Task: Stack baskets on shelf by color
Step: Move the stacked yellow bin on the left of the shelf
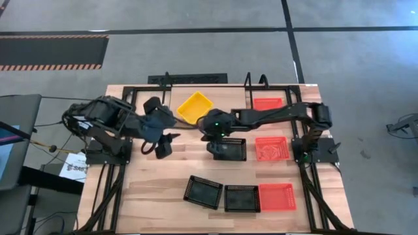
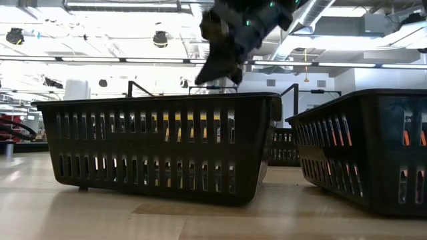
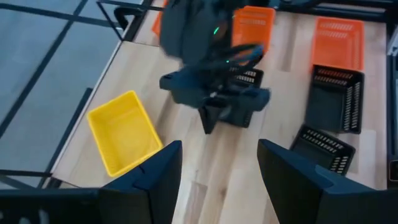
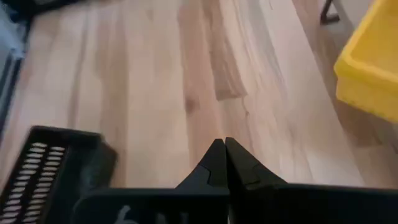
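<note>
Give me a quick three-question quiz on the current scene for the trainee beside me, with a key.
1. True or false: the right hand is shut on nothing.
2. How many black baskets lie singly on the table?
3. Which colour shows at only one spot? A yellow, B black, C red.
Key: 1 true. 2 three. 3 A, the yellow basket, near the open left hand.

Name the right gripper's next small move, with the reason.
Probably pull back up and away from the black basket. The right gripper is shut and empty over bare table, with that basket's rim just beside it.
</note>
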Robot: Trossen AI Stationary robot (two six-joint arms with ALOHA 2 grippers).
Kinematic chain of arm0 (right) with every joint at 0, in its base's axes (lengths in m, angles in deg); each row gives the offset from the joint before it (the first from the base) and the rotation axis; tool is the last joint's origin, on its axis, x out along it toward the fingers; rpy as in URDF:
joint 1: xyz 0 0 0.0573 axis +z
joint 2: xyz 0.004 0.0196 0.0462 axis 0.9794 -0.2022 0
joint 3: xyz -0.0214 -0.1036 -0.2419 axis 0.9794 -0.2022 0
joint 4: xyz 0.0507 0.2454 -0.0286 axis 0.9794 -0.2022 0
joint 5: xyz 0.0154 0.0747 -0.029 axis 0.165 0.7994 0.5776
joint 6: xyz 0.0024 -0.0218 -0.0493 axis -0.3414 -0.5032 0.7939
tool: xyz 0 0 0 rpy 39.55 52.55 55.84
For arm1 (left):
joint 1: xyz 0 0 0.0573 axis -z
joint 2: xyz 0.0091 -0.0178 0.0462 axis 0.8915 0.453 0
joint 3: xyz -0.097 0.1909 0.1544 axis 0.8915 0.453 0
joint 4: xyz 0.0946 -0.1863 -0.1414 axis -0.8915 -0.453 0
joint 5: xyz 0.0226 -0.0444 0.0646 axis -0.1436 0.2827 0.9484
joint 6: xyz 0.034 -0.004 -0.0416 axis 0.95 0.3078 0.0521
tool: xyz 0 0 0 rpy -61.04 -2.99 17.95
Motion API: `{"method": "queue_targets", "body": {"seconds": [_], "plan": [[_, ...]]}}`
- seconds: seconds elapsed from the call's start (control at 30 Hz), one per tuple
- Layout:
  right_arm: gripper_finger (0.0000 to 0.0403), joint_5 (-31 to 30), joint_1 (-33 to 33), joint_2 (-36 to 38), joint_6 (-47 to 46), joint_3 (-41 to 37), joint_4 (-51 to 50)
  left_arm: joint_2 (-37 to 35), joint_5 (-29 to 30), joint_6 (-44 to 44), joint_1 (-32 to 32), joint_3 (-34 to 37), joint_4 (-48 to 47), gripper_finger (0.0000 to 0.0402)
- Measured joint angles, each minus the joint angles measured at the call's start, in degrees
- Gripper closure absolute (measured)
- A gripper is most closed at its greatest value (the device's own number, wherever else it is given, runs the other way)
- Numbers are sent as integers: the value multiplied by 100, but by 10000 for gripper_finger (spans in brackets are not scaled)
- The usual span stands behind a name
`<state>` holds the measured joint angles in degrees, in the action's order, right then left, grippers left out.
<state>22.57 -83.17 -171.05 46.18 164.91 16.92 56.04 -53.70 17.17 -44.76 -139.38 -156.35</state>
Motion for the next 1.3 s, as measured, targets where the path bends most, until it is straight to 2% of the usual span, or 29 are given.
{"method": "queue_targets", "body": {"seconds": [0.07, 0.33, 0.43, 0.7, 0.97, 1.3], "plan": [[402, -170, -85, -108, -4, 0, -240, 0, -1, -20, 51, 0, -2, 203], [403, -1762, -430, -149, -18, 2, -282, 0, 70, 83, 109, 0, 0, 203], [403, -2110, -519, -116, -17, 4, -278, 0, 84, 89, 105, 0, -1, 203], [403, -2343, -589, -242, 151, -7, -318, 2, 82, 89, 105, 0, -2, 203], [403, -2432, -646, -420, 628, 17, 211, 5, 78, 87, 105, 0, 0, 203], [403, -2433, -1022, -424, 1006, 4, 554, 5, 69, 85, 105, 0, 0, 203]]}}
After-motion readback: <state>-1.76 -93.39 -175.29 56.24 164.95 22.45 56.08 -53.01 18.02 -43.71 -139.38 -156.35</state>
